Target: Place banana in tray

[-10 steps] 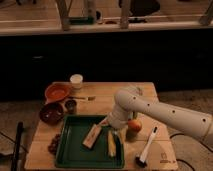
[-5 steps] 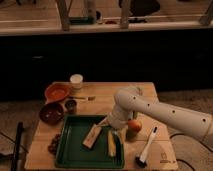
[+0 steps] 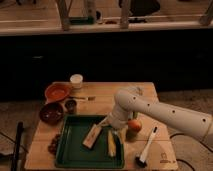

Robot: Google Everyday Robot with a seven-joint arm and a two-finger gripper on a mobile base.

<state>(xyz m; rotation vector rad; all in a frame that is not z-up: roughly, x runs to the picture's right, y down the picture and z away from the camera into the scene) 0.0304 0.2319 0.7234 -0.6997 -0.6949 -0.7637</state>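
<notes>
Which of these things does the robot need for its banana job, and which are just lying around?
For the job: banana, lying in the green tray; end effector, over the tray's right side, close to the banana.

Just lying about: tan block in the tray, orange fruit, orange bowl, brown bowl, white cup, white-handled brush.

Dim warm light, tool [image 3: 116,132] over tray [image 3: 75,146]

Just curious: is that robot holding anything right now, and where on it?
Cannot be told: the gripper hangs over the far end of the banana, which lies in the tray.
</notes>
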